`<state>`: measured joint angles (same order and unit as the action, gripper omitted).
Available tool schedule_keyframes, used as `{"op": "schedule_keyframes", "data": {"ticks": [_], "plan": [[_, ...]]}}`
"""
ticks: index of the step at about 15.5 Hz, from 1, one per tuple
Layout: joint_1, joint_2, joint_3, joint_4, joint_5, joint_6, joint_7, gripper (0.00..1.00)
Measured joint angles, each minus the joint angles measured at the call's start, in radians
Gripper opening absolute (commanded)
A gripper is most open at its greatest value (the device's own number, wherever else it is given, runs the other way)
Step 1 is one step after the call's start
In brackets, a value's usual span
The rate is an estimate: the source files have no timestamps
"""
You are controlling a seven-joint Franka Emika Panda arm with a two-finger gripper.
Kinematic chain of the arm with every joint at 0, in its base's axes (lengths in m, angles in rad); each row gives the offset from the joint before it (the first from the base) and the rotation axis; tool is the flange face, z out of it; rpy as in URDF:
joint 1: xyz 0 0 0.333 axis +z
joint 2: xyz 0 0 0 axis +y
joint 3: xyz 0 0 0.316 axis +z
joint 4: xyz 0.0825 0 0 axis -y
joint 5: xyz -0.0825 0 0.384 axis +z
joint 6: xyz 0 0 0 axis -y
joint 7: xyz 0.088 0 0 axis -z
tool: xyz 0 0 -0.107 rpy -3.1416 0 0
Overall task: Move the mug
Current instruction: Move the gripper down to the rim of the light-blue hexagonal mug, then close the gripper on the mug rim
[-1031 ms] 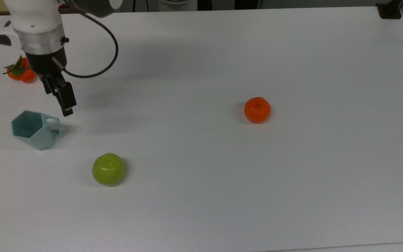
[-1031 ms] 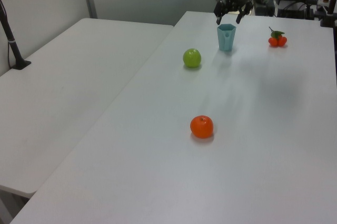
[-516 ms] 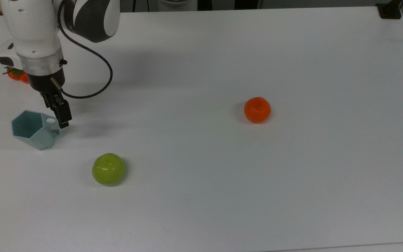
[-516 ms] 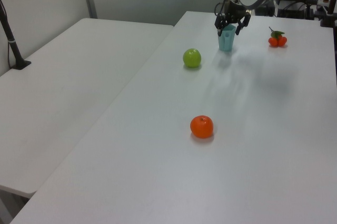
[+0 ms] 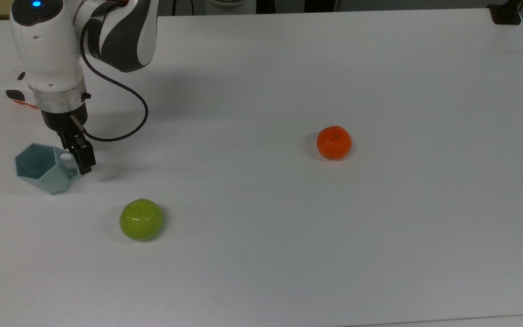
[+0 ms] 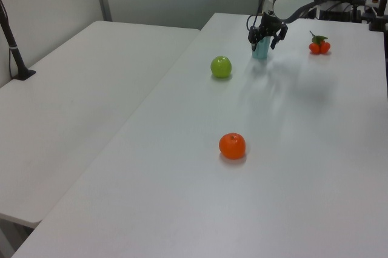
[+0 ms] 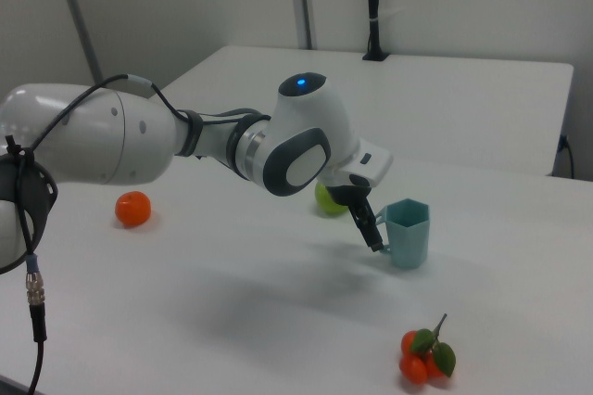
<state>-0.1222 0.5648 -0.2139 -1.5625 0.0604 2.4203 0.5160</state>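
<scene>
Mug (image 5: 46,170): pale blue-green, hexagonal, tapering, upright.

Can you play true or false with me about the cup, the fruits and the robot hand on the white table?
1. The mug stands upright on the table. True.
2. The hand is down at the mug, with its fingers spread to both sides of it in the left view. True.
3. The green apple sits inside the mug. False: it lies on the table, apart from the mug.
4. The orange touches the green apple. False: they lie far apart.
5. A small bunch of orange fruits with green leaves lies on the table. True.
6. The mug is red. False: it is pale blue-green.
</scene>
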Motion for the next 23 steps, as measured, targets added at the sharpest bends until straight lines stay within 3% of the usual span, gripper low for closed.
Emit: {"op": "schedule_keyframes", "data": {"ticks": [5, 11, 23], "plan": [[-0.006, 0.008, 0.000, 0.000, -0.006, 0.021, 0.000, 0.60], [-0.009, 0.025, 0.000, 0.000, -0.040, 0.026, 0.000, 0.27], [-0.009, 0.027, -0.001, 0.001, -0.050, 0.027, 0.000, 0.09]]}}
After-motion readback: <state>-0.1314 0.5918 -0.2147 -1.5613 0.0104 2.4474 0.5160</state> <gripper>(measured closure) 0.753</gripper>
